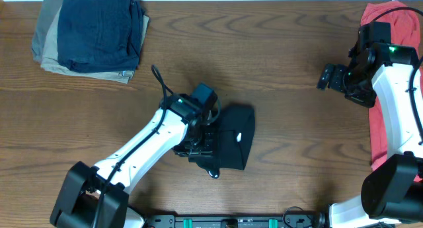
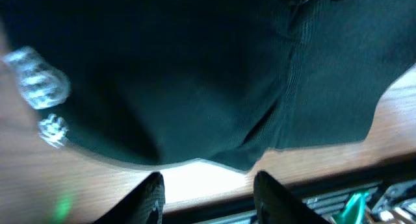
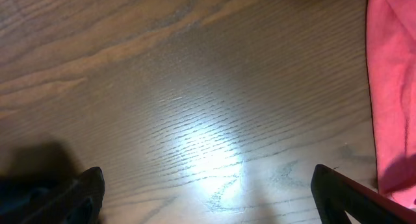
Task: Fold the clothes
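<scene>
A folded black garment (image 1: pixel 236 137) lies on the wooden table near the front middle. In the left wrist view it (image 2: pixel 195 74) fills most of the frame. My left gripper (image 1: pixel 203 154) hangs over its left edge, open and empty, its fingers (image 2: pixel 208 198) apart just above bare wood. A red garment (image 1: pixel 391 96) lies along the right table edge and shows at the right of the right wrist view (image 3: pixel 393 87). My right gripper (image 1: pixel 328 76) is open and empty above bare wood (image 3: pixel 208 191), left of the red garment.
A stack of folded clothes (image 1: pixel 92 33), dark blue on top of grey and tan, sits at the back left corner. The table's front edge and a black rail (image 1: pixel 231 221) run along the bottom.
</scene>
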`<state>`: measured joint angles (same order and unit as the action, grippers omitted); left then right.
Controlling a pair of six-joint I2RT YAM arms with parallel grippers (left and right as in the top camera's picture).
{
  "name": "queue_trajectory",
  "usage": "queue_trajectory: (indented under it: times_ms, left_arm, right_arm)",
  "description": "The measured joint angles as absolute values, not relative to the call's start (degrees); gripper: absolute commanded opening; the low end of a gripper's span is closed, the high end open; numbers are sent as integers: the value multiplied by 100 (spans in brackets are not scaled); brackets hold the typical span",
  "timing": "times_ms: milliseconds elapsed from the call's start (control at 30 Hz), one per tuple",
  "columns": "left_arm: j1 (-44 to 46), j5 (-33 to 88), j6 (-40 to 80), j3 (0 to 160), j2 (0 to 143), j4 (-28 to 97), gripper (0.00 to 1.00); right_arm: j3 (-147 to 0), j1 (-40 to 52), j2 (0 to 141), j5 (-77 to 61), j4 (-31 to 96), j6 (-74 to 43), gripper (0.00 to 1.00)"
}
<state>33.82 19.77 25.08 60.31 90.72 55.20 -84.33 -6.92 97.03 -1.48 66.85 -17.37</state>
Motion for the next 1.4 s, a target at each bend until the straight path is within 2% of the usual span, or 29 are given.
queue_trajectory:
  times_ms: [200, 300, 400, 667, 733, 767, 833, 867, 1000, 1133, 1267, 1400]
  left_arm:
    - [3402, 2246, 2571, 5323, 9072, 4318, 43]
    - [3406, 2281, 2652, 4967, 9072, 4073, 33]
    - [3409, 2329, 2749, 4744, 9072, 4128, 28]
    - [3417, 2366, 2849, 5065, 8912, 4827, 28]
    - [3417, 2364, 2810, 5349, 8670, 5004, 34]
    - [3417, 2366, 2759, 5474, 8545, 5037, 41]
    - [3406, 2353, 2589, 5765, 8217, 5054, 63]
    - [3389, 2303, 2519, 5878, 8066, 5052, 69]
    - [3059, 1785, 2386, 6069, 7575, 5057, 86]
    - [2274, 1400, 2220, 6069, 7537, 5063, 97]
    - [1273, 1411, 1793, 6069, 7784, 5019, 98]
    - [561, 2084, 1208, 6069, 8340, 4956, 98]
  right_arm:
    - [-8433, -692, 9703, -148, 6685, -1737, 99]
    - [-8433, -692, 9703, -148, 6685, -1737, 99]
    - [-8433, -692, 9703, -148, 6687, -1737, 99]
    - [-8433, -692, 9703, -148, 6689, -1737, 99]
    - [-8433, -692, 9703, -148, 6687, -1737, 99]
    - [-8433, -692, 9703, -148, 6689, -1737, 99]
    - [-8433, -692, 9703, -148, 6687, -1737, 99]
    - [-8433, -692, 9703, -148, 6687, -1737, 99]
    - [-8433, -692, 9703, -148, 6687, -1737, 99]
    - [-8433, -692, 9703, -148, 6683, -1737, 99]
    - [-8433, -692, 9703, -148, 6687, -1737, 99]
    - [-8433, -692, 9703, -148, 6687, -1737, 99]
